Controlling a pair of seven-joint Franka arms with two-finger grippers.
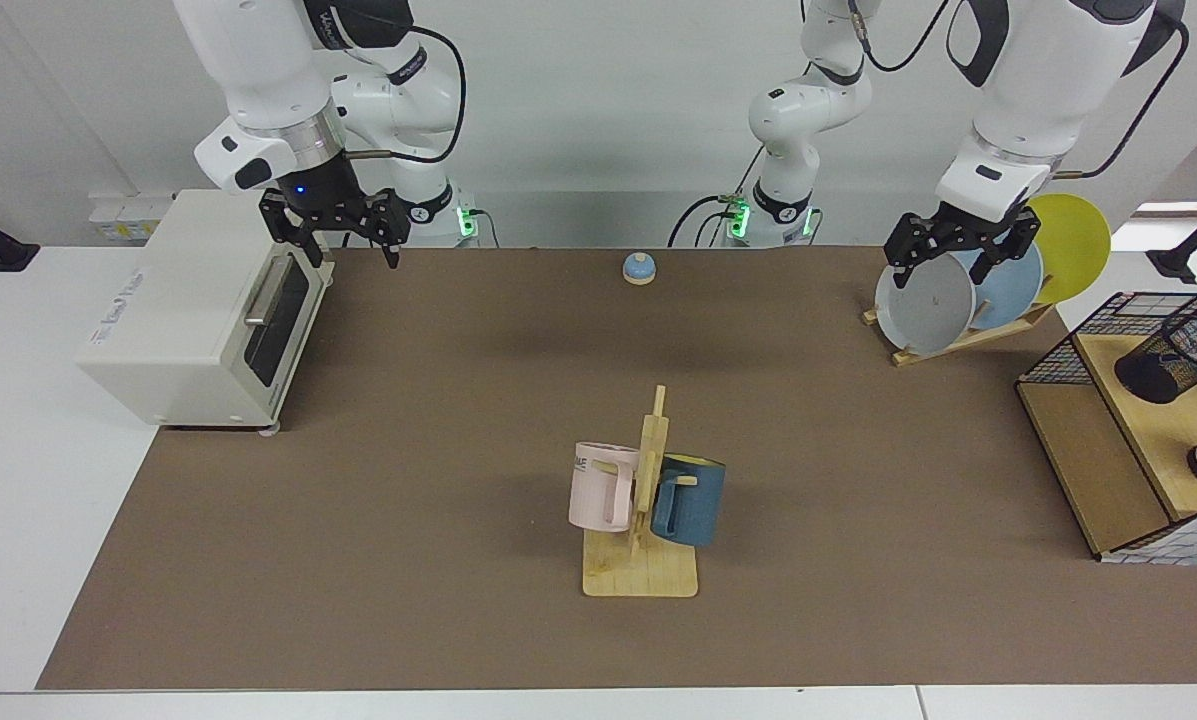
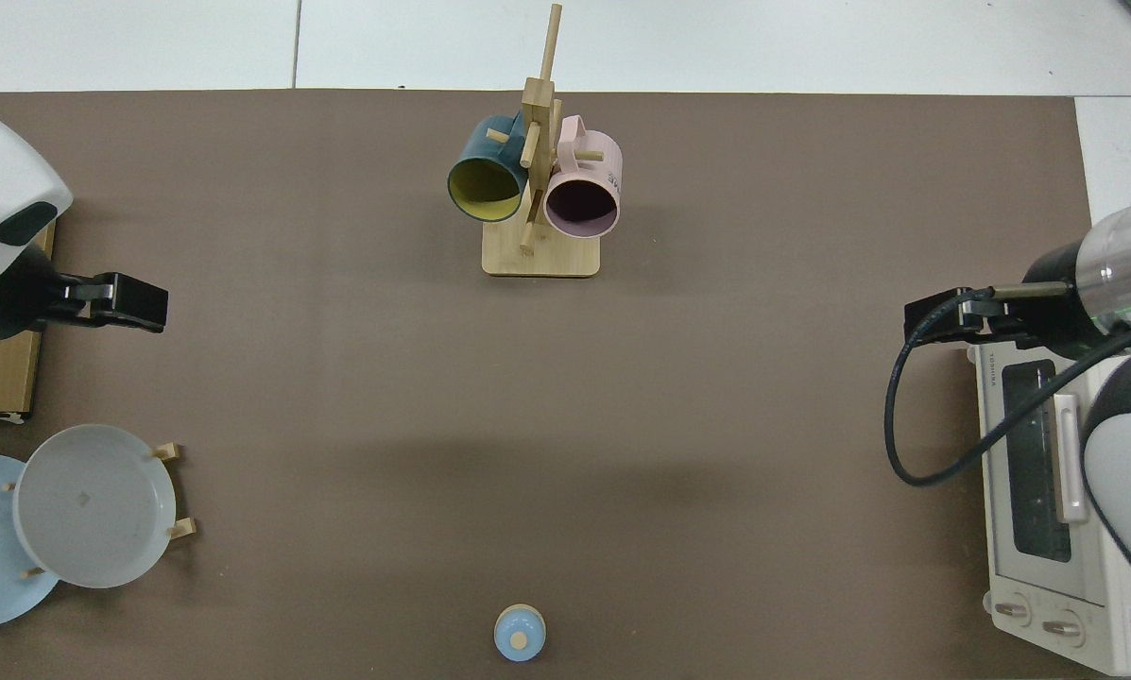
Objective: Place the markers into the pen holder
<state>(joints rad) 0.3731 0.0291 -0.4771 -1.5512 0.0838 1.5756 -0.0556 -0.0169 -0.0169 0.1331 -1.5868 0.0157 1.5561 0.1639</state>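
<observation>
**Empty left gripper beside the plates, pen holder out at the table's edge**

The left gripper [image 1: 961, 252] hangs near the plate rack, fingers spread and holding nothing; in the top view it shows as a dark block [image 2: 121, 302] just off the shelf's corner. The right gripper [image 1: 339, 228] waits by the toaster oven [image 1: 198, 300], fingers also spread and empty.

The pen holder [image 1: 1173, 352] stands upright on the wire shelf [image 1: 1063, 352] at the far side of the facing view, partly cut off by the frame. I can see no marker anywhere on the table; it may already sit in the holder, but the mesh and the crop make that hard to tell.

Risks, as I judge them: the left gripper's spread fingers are close in front of the grey plate [image 1: 926, 306], so a careless sideways swing could knock that plate or the blue plate [image 1: 1008, 290] off the rack. Reaching into the shelf, the fingers could catch on its wire rim, and a nudge could tip the upright holder.

Open room is ample across the brown mat [image 1: 458, 450]; only the mug stand [image 1: 643, 530] and a small blue bell [image 1: 638, 268] break it.
</observation>
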